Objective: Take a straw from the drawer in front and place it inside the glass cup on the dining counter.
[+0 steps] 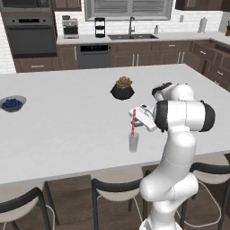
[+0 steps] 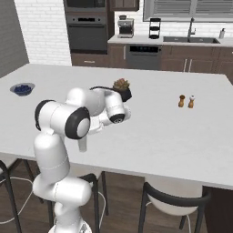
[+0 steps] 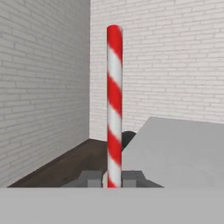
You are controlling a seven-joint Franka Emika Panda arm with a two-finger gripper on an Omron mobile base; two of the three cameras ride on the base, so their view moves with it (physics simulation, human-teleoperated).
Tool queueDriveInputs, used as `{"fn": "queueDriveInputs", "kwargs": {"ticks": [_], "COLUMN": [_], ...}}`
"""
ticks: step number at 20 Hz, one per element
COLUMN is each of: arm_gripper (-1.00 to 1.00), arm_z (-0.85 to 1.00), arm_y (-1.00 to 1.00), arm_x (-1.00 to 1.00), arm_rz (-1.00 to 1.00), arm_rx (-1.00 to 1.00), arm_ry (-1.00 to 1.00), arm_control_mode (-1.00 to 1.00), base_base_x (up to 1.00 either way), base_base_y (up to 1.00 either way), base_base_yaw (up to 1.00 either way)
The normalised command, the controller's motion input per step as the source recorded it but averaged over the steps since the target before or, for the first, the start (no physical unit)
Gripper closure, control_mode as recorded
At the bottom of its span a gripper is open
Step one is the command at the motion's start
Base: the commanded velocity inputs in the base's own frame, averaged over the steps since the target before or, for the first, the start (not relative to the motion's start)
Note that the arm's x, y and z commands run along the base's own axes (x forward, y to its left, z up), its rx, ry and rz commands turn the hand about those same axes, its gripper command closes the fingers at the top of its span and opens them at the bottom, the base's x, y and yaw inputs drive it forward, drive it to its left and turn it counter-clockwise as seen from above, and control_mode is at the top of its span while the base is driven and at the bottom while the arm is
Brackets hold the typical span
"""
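My gripper (image 1: 134,116) is shut on the straw (image 1: 133,123), a thin red and white striped stick held upright over the dining counter (image 1: 67,130). Directly below stands the glass cup (image 1: 133,143), a small clear tumbler near the counter's front edge; the straw's lower end reaches its mouth. In the hand view the straw (image 3: 114,100) rises between the two fingertips (image 3: 89,178) of the gripper (image 3: 113,179). In the right base view my own arm covers only the top of the glass cup (image 2: 83,145), most of which shows beneath it. The drawer is out of view.
A dark plant pot (image 1: 122,90) sits behind the cup, and a blue-filled bowl (image 1: 12,103) lies at the far left. Two small shakers (image 2: 186,101) stand to the right. Dark stools (image 1: 117,188) line the counter's near edge.
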Motion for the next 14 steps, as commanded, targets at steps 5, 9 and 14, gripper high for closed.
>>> {"fn": "queueDriveInputs", "kwargs": {"ticks": [5, 9, 14], "arm_gripper": [1.00, 1.00, 1.00], "arm_z": [-0.29, -0.24, -0.21], "arm_y": [0.01, 0.00, 0.00], "arm_x": [-0.13, -0.16, -0.01], "arm_rz": [0.00, 0.00, 0.00], "arm_rx": [0.00, 0.00, -0.02], "arm_ry": [0.01, 0.00, 0.00], "arm_control_mode": [-1.00, -1.00, -1.00], "base_base_x": [0.00, 0.00, 0.00], "base_base_y": [0.00, 0.00, 0.00], "base_base_yaw": [0.00, 0.00, 0.00]}}
